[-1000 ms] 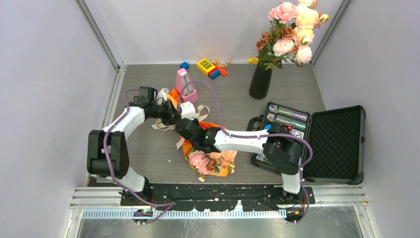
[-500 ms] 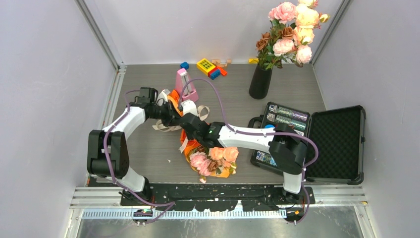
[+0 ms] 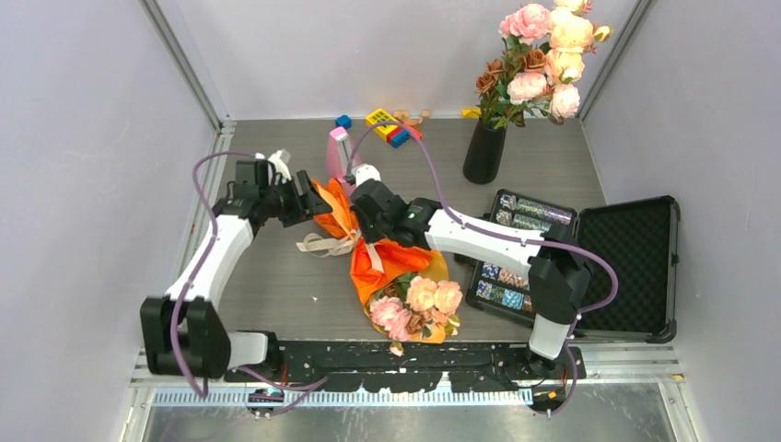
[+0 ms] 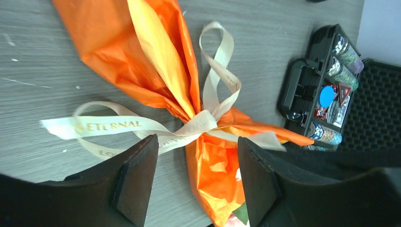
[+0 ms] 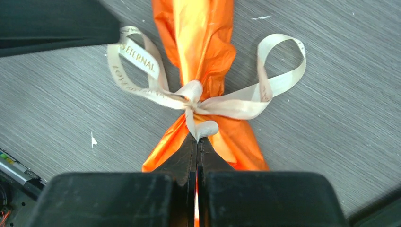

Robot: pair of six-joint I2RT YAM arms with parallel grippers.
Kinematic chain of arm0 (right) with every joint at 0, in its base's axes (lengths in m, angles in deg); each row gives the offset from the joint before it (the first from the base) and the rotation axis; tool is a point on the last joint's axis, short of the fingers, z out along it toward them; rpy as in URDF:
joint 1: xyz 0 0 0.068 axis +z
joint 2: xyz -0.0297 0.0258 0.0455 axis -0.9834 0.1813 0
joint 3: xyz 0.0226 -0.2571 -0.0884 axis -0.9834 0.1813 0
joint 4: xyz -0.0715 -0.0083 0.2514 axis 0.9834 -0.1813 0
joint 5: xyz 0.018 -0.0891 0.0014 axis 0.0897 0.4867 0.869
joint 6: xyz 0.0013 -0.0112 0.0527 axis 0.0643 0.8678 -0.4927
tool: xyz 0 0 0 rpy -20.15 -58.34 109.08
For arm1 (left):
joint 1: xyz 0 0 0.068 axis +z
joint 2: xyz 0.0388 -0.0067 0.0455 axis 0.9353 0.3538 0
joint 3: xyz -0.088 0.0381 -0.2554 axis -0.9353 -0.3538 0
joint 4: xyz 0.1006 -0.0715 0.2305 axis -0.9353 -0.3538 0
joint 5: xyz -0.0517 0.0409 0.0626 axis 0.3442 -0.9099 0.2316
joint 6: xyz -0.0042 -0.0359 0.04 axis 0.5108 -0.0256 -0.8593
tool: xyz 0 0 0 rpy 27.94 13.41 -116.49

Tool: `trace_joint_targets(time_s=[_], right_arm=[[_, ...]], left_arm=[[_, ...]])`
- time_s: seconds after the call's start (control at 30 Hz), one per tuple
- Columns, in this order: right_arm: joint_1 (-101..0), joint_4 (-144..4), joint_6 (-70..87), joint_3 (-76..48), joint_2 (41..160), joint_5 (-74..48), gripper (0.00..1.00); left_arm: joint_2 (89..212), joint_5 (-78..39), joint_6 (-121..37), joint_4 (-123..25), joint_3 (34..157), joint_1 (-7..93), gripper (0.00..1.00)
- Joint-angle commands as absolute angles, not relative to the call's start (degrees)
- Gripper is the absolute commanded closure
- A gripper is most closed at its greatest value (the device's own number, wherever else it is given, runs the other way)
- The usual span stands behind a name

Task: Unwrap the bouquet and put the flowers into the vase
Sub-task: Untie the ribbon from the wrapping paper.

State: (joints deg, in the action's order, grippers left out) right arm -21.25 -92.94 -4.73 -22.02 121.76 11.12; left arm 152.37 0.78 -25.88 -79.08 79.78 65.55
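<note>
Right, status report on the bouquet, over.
Left claw open over bouquet. Right claw shut at ribbon knot. Bouquet lying flat, tied. Vase already holds other flowers.

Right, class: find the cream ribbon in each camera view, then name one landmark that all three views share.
Top external: the cream ribbon lies left of centre, between the two arms.
Left wrist: its knot sits mid-picture.
Right wrist: its knot sits in the upper middle.
Shared landmark: the orange paper that it ties.
</note>
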Motion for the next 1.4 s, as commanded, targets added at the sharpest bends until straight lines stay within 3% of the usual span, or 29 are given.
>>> trace_joint_targets(time_s=[0.0,0.23,0.4,0.8,1.37], right_arm=[[-25.68,-95.79,-4.76,-23.63,118.76,4.05,1.00],[-31.00,-96.28,-4.88,-23.17,119.67,-6.53,1.00],[-34.26,-96.38,-5.14,-22.94,120.54,-11.09,1.00],[-35.08,-95.40,-5.26,-22.32,121.44,-14.71,1.00],[-35.77,-94.16,-6.27,-21.28,121.02,-17.39,1.00]], left_arm=[[143.00,-5.39,-24.61,-75.45,74.99,65.64,0.37],[137.25,-9.40,-23.83,-70.63,63.95,58.58,0.43],[136.80,-9.54,-23.50,-67.28,59.42,55.74,0.55],[140.74,-14.67,-26.50,-58.42,56.40,47.15,0.56],[146.90,-17.94,-32.59,-54.67,58.35,46.95,0.56]])
